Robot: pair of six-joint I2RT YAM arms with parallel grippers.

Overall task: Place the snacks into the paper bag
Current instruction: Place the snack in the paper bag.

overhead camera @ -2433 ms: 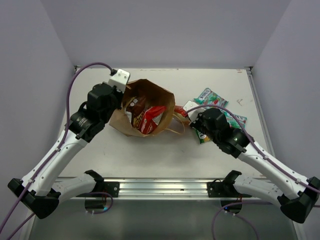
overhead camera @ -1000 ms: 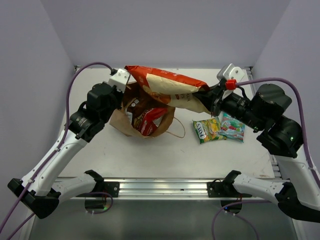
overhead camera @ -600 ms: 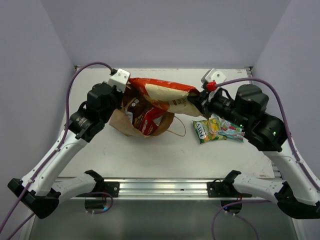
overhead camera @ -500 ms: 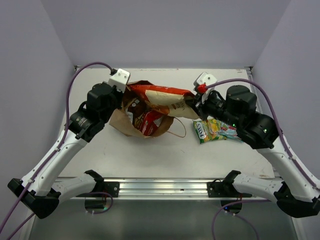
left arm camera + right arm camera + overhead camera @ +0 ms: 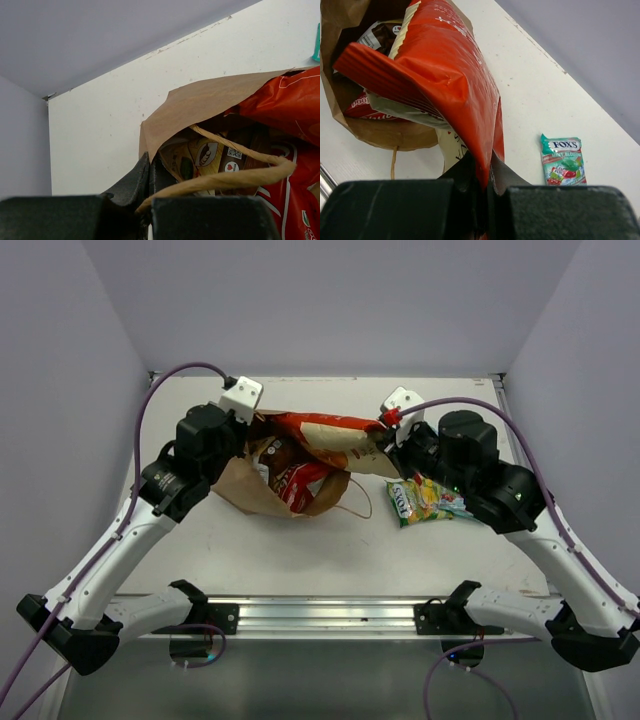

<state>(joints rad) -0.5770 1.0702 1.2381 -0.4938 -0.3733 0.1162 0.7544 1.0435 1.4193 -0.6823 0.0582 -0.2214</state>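
Hanging half across the mouth of the paper bag (image 5: 235, 490) at centre frame, the red-orange bag (image 5: 320, 432) could catch on the rim and slide out, since it is wide and enters slantwise. It stretches leftward from the right gripper (image 5: 382, 446), which is clamped on its right corner. The left gripper (image 5: 251, 428) pinches the paper bag at its rim.

White table (image 5: 300, 540) w/ brown paper bag (image 5: 240, 485) resting left of centre, and to its right, apart, a green candy packet (image 5: 415, 500) flat beside a teal packet (image 5: 452, 504).
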